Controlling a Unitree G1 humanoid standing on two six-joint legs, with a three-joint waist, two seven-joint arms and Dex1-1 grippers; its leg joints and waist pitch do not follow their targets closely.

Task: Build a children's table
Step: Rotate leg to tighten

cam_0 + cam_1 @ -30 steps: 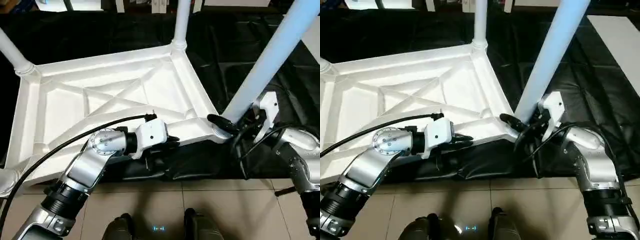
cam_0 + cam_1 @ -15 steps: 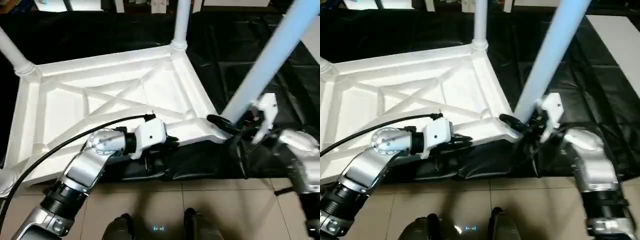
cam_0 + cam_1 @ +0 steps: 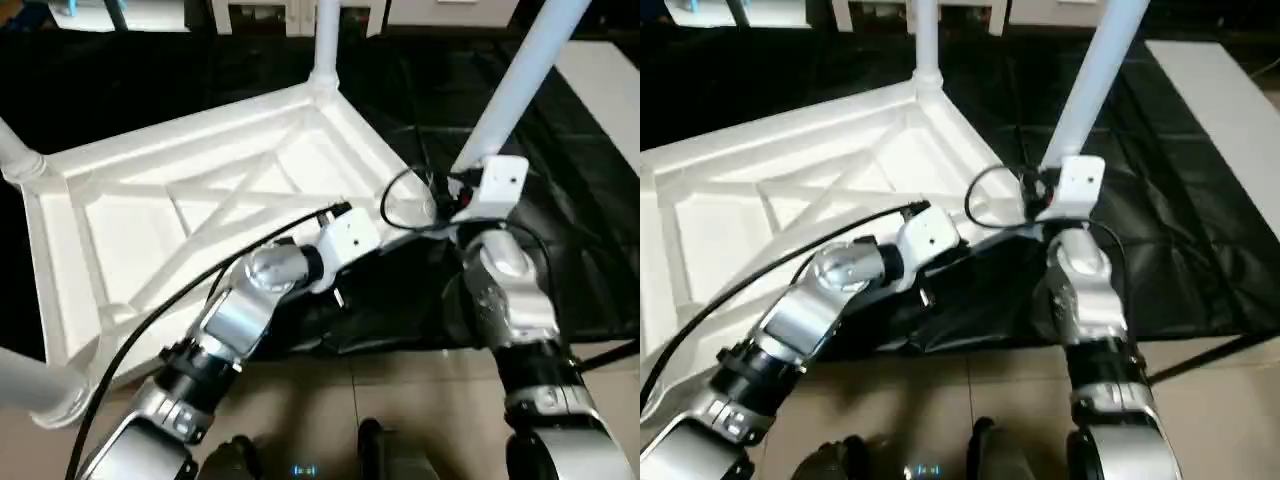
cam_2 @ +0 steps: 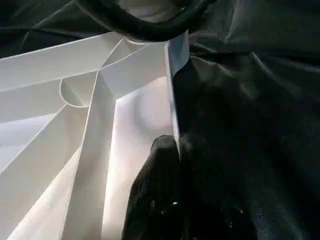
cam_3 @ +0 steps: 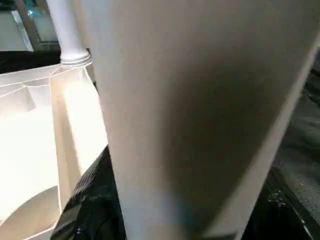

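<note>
The children's table lies upside down: a white tabletop (image 3: pixel 200 205) with X ribs facing up. White tube legs stand in its far corner (image 3: pixel 325 40), left corner (image 3: pixel 15 155) and near-left corner (image 3: pixel 30 385). A fourth leg (image 3: pixel 515 85) leans up from the near-right corner socket. My left gripper (image 4: pixel 175 165) is shut on the thin rim of the tabletop's near edge, under its white wrist block (image 3: pixel 350 235). My right gripper (image 3: pixel 445 192) is closed around the base of the leaning leg. In the right wrist view one black finger (image 5: pixel 87 200) lies against the tube.
The tabletop rests on a work table draped in black cloth (image 3: pixel 590 210), whose front edge runs just behind my forearms. Tiled floor (image 3: pixel 400 400) lies below. A black cable (image 3: pixel 150 310) loops over my left arm. A white panel (image 3: pixel 1225 95) lies at the far right.
The camera has shifted and tilted, so the whole scene looks turned. My right arm has swung in under the leg's base, forearm now pointing forward, and its jaws have narrowed. The left grip is unchanged.
</note>
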